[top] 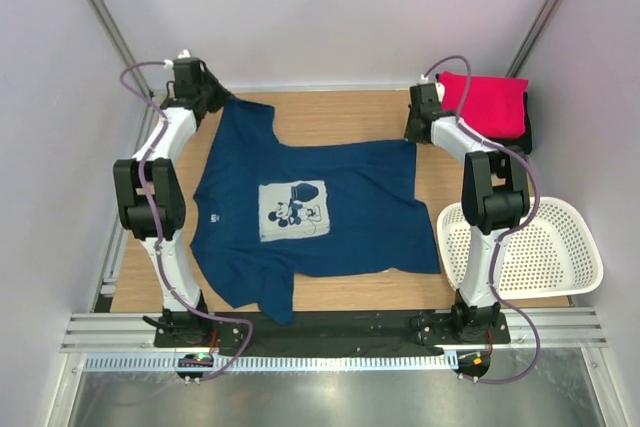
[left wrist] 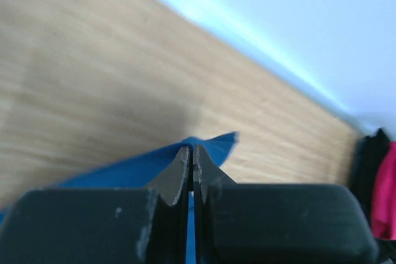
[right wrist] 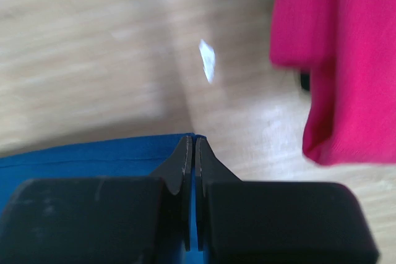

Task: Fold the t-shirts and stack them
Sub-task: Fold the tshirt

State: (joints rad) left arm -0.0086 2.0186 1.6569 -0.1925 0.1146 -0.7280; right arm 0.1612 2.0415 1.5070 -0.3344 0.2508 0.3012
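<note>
The navy blue t-shirt (top: 340, 237) lies spread flat, print (top: 292, 210) up, sideways on the wooden table (top: 340, 112), its collar towards the left arm's side and its hem towards the right arm's. Off the hem end, near the shirt's near corner, sits a white perforated basket (top: 585, 247). Beyond the shirt's far hem corner a folded pink-red t-shirt (top: 487, 102) rests on a black t-shirt (top: 527, 132), of which only an edge peeks out. The left gripper (top: 215, 99) is at the tip of the navy shirt's far sleeve; from its wrist camera the two fingers (left wrist: 179, 174) are pressed together with a fold of blue cloth pinched between them, the tip poking out past them. The right gripper (top: 412, 132) is at the far hem corner, likewise closed tight on the blue edge, the pink-red shirt lying just beyond its fingertips.
</note>
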